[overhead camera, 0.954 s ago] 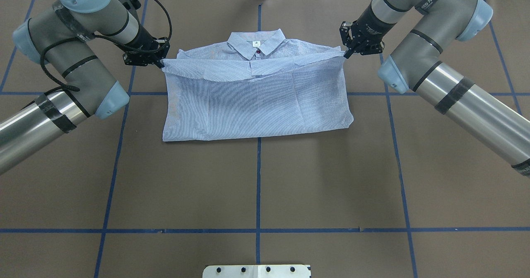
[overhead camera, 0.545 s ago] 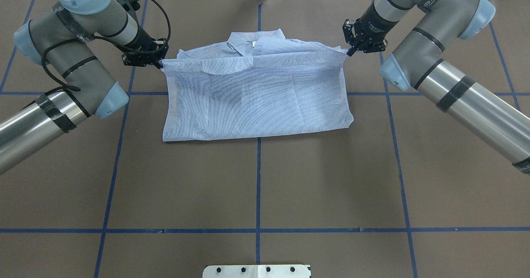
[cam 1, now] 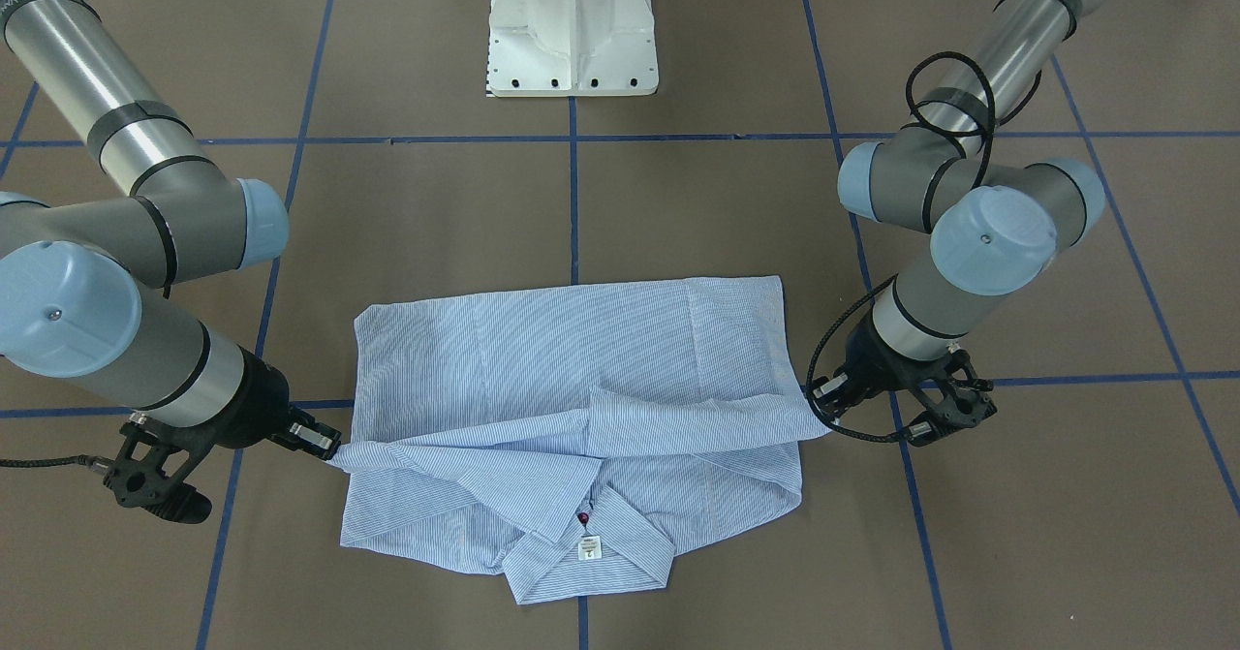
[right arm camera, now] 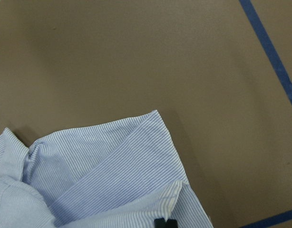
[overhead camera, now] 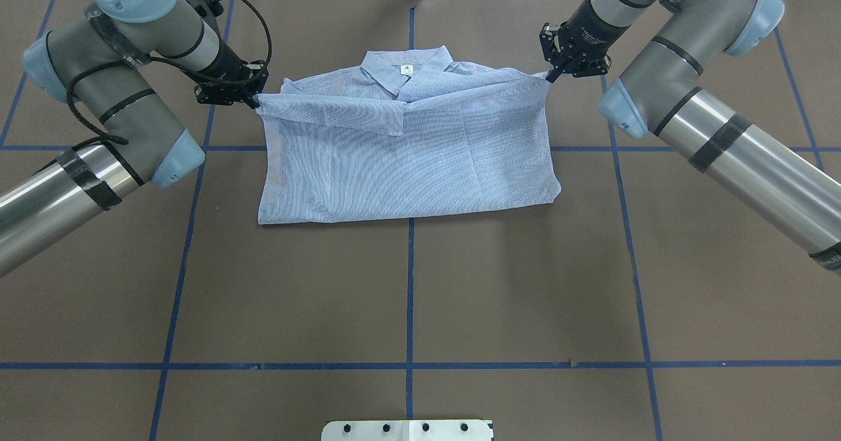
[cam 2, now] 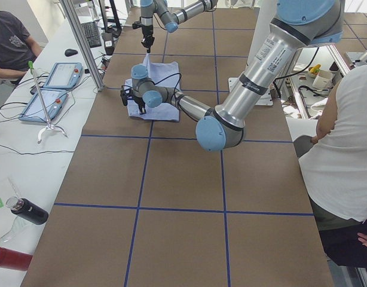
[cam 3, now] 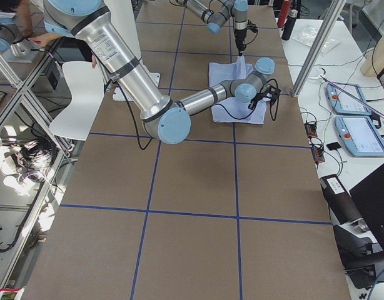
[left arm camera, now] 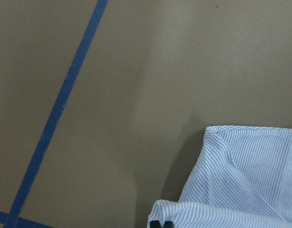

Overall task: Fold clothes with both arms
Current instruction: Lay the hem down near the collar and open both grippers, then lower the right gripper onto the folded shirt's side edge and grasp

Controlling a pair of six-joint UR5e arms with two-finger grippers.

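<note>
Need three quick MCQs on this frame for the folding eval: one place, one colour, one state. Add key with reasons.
1. Relative to the white base plate, the collar of the light blue-and-white striped button-up shirt lies:
A at the shirt's near end
B at the shirt's far end
C on the plate

2. Tape lines on the brown table are:
A red
B yellow
C blue

3. The black two-finger left pincer and right pincer are:
A both shut on the shirt's folded-over edge
B both open
C one open

Key: B, the collar lies farthest from the plate; C, blue grid; A, each pinches a corner of that edge.
</note>
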